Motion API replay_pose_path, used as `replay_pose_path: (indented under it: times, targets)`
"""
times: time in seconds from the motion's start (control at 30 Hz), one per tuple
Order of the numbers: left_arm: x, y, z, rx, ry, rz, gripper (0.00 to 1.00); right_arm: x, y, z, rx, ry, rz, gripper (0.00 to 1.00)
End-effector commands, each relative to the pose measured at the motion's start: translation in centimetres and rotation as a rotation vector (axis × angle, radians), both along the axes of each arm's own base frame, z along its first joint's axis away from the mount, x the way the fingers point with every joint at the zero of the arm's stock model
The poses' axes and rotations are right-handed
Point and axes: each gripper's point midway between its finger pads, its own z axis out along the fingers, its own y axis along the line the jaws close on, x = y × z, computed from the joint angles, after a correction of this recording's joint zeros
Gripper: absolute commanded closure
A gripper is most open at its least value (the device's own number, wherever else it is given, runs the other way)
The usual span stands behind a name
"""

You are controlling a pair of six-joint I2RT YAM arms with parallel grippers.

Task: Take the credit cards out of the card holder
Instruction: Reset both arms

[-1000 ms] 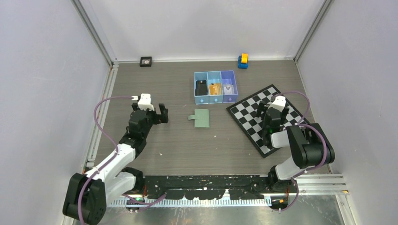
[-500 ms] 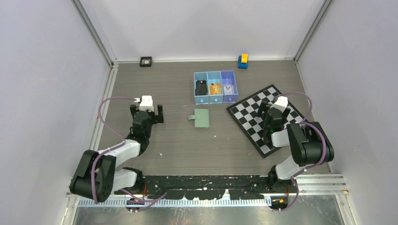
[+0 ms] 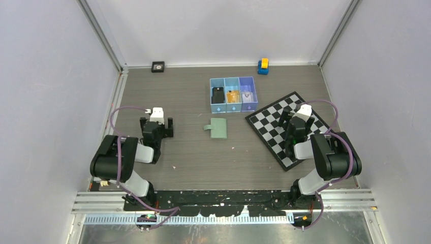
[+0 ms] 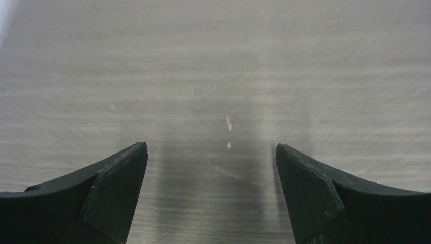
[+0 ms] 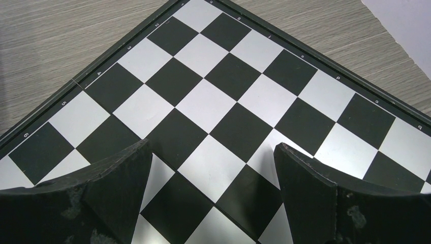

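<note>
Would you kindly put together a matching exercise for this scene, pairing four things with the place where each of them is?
Things:
1. black card
2. gold-orange card
3. card holder
4. right gripper

Places:
A. over the chessboard
B. in the middle compartment of the blue tray
C. lying flat on the table, on the arms' side of the tray
D. in the left compartment of the tray

Pairs: 1-D, 2-B, 3-C, 4-A.
</note>
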Motion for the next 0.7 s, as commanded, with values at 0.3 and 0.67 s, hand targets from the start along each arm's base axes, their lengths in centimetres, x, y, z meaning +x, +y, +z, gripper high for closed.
replay_pose_path:
  times: [0.3,0.67]
  targets:
    - [2.73,0.23,1.47,-0.064,-0.031,-0.038,0.00,1.29,-0.13,2.31,0.016,-0.095,-0.017,0.05]
    - [2.73,0.16,1.53,-0.063,-0.036,-0.044,0.00,1.30,-0.12,2.32,0.017,-0.096,-0.016,0.05]
